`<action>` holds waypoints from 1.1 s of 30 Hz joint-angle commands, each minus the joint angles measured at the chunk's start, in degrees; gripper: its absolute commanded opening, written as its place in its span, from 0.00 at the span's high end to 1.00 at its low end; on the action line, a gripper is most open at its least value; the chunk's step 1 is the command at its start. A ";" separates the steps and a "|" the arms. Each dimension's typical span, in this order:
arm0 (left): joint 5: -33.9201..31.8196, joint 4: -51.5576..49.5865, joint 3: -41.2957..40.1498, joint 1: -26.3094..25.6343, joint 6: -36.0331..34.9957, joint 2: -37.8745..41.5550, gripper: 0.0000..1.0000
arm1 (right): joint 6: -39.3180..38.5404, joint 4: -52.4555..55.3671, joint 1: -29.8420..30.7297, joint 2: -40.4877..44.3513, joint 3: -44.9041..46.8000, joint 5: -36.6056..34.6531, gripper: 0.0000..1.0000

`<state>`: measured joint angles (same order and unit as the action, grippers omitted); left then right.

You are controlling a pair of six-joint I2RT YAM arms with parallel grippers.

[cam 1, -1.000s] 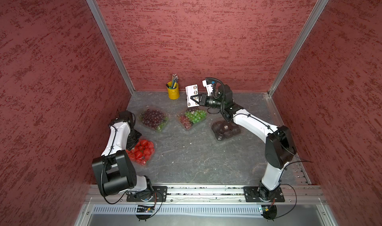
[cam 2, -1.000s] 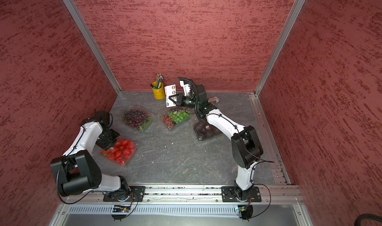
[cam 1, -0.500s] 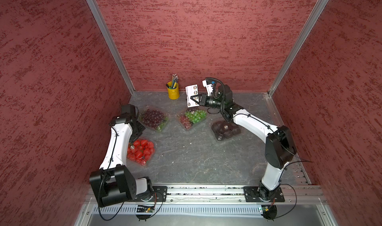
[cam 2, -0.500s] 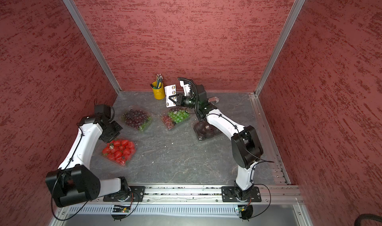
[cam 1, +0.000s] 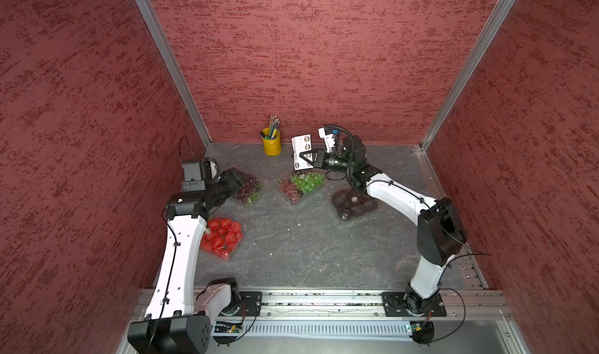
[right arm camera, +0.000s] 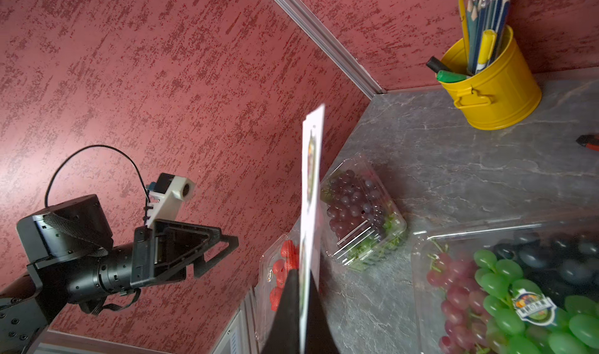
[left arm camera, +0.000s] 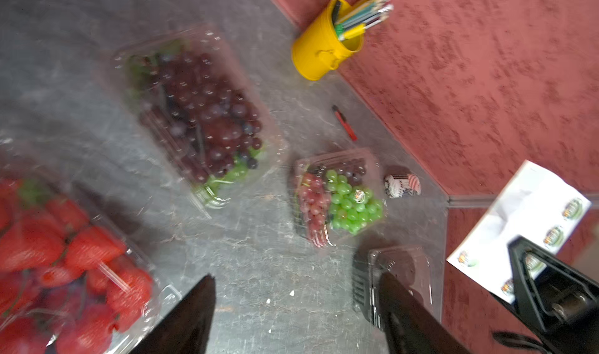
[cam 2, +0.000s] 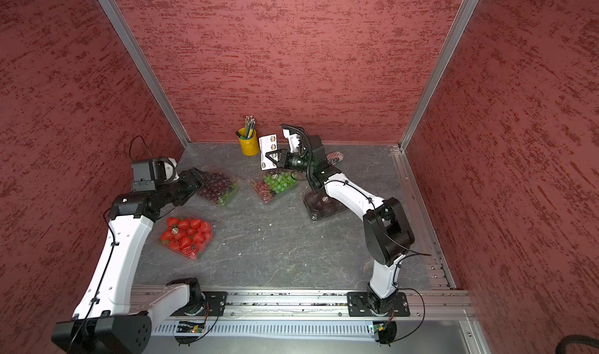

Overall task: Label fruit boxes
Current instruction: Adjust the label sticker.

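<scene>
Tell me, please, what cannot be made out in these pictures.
- Dark grape box: partly hidden by the left hand in both top views, blurred in the left wrist view.
- Black tray box: fruit too dark to name.
- Strawberry box: cut by the left wrist view's edge; sticker sheet partly hides it in the right wrist view.

my left arm [cam 1: 181,258] and right arm [cam 1: 398,193] are white with black joints. the walls [cam 1: 324,60] are dull red, streaked with darker red. the table [cam 1: 291,245] is grey with pale veins. the strawberry box [cam 1: 222,237] shows bright red. the dark grape box [cam 1: 249,185] is purple with green at one edge. the mixed grape box [cam 1: 303,185] holds green, pink-red and near-black. the tray [cam 1: 359,208] is black. the cup [cam 1: 271,145] is yellow, its pencils [cam 1: 274,127] blue, green and yellow. the sheet [cam 1: 298,145] is white with round multicoloured stickers.
</scene>
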<state>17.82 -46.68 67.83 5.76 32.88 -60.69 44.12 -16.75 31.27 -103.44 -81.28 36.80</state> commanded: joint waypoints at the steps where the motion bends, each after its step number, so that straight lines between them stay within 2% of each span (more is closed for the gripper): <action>1: 8.39 8.83 0.56 -0.83 2.23 0.99 0.13 | 2.83 -6.12 -0.62 3.15 1.67 0.15 1.00; 7: 20.11 21.67 -1.58 -2.09 9.88 -0.56 0.14 | 6.14 -12.68 -1.91 5.31 4.18 1.57 1.00; 12: 27.30 33.96 -2.49 -5.78 16.21 -3.39 0.18 | 14.13 -23.52 -3.11 6.02 7.21 4.16 1.00; 16: 30.23 41.22 -1.89 -9.78 18.82 -6.41 0.24 | 19.55 -30.66 -3.49 5.42 7.45 6.48 1.00; 19: 31.78 42.51 -0.26 -12.23 19.04 -9.10 0.30 | 24.86 -37.35 -3.50 4.04 6.77 8.76 1.00; 23: 32.92 44.72 0.57 -14.47 19.53 -11.04 0.44 | 31.15 -44.86 -3.49 2.10 5.77 10.40 1.00; 28: 33.61 47.34 1.23 -16.08 20.28 -12.26 0.56 | 32.97 -46.72 -3.40 1.15 5.38 11.06 1.00; 33: 34.71 51.04 1.07 -17.60 21.96 -13.04 0.60 | 33.35 -46.85 -3.41 0.89 5.97 10.58 1.00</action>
<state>50.83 0.12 67.42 -11.00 53.80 -73.14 75.24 -59.40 27.92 -102.15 -74.39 46.54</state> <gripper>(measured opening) 0.396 0.044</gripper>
